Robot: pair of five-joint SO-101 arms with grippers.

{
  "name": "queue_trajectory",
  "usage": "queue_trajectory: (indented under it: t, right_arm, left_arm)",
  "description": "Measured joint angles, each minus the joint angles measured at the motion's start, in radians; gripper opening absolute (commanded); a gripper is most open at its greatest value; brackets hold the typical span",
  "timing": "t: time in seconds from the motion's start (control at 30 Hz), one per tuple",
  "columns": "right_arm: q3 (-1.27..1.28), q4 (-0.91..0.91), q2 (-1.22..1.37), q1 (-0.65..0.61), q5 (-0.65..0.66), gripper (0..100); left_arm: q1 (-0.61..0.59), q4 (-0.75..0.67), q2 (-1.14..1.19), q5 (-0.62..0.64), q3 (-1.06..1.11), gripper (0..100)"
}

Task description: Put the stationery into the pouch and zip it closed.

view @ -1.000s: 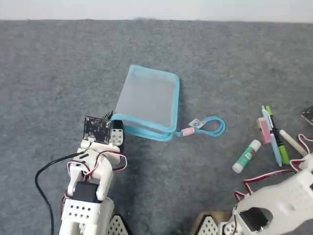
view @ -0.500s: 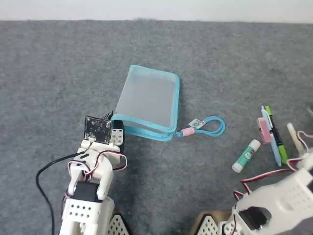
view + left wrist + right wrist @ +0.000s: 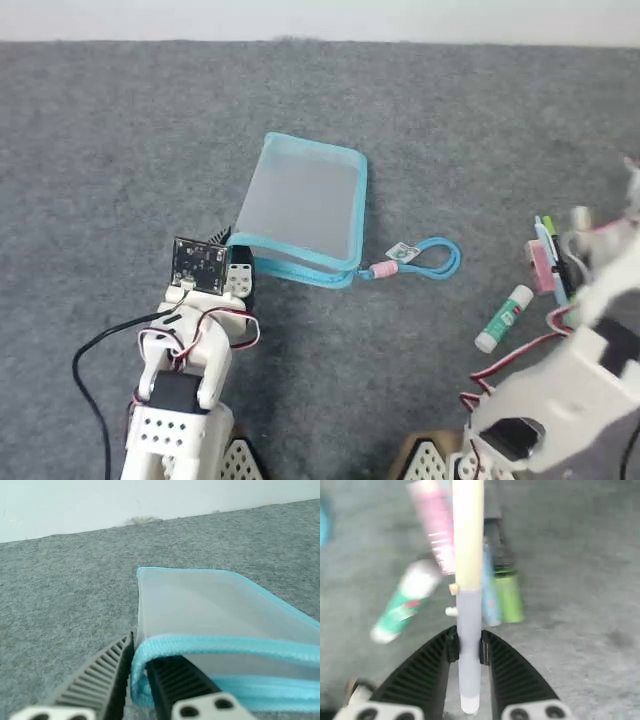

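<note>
A translucent pouch (image 3: 305, 210) with blue trim lies mid-table. My left gripper (image 3: 243, 268) is shut on the blue edge (image 3: 142, 667) at the pouch's (image 3: 215, 615) near corner. My right gripper (image 3: 468, 647) is shut on a pale yellow and grey marker (image 3: 468, 570), which it holds above the table. In the high view that marker (image 3: 580, 222) shows blurred at the right edge. Below it lie a green-and-white glue stick (image 3: 405, 602), a pink eraser (image 3: 435, 525), a blue pen (image 3: 489, 592) and a green marker (image 3: 509, 592). These also show as the glue stick (image 3: 504, 319) and eraser (image 3: 541, 266).
A pink zipper pull with a blue loop strap (image 3: 432, 258) lies at the pouch's right corner, between the pouch and the stationery. The grey felt mat (image 3: 120, 150) stretches back to a white wall.
The right arm has lifted the pale marker off the mat beside the pens and swung it up and back. The left arm and the pouch have stayed still.
</note>
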Motion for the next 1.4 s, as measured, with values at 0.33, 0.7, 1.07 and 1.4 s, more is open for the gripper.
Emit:
queue_trajectory:
  t: [0.33, 0.7, 1.07, 1.4]
  right_arm:
    - [0.512, 0.006, -0.686, -0.554, -0.084, 0.6]
    - [0.770, 0.008, -1.046, -1.102, -0.133, 0.6]
    - [0.710, 0.008, -0.850, -1.149, -0.184, 0.6]
    - [0.404, 0.008, -0.499, -1.030, -0.276, 0.6]
  left_arm:
    - [0.057, 0.000, 0.000, 0.000, 0.000, 1]
    - [0.060, 0.000, 0.000, 0.000, -0.023, 1]
    - [0.063, 0.000, 0.000, 0.000, -0.029, 1]
    - [0.069, 0.000, 0.000, 0.000, -0.029, 1]
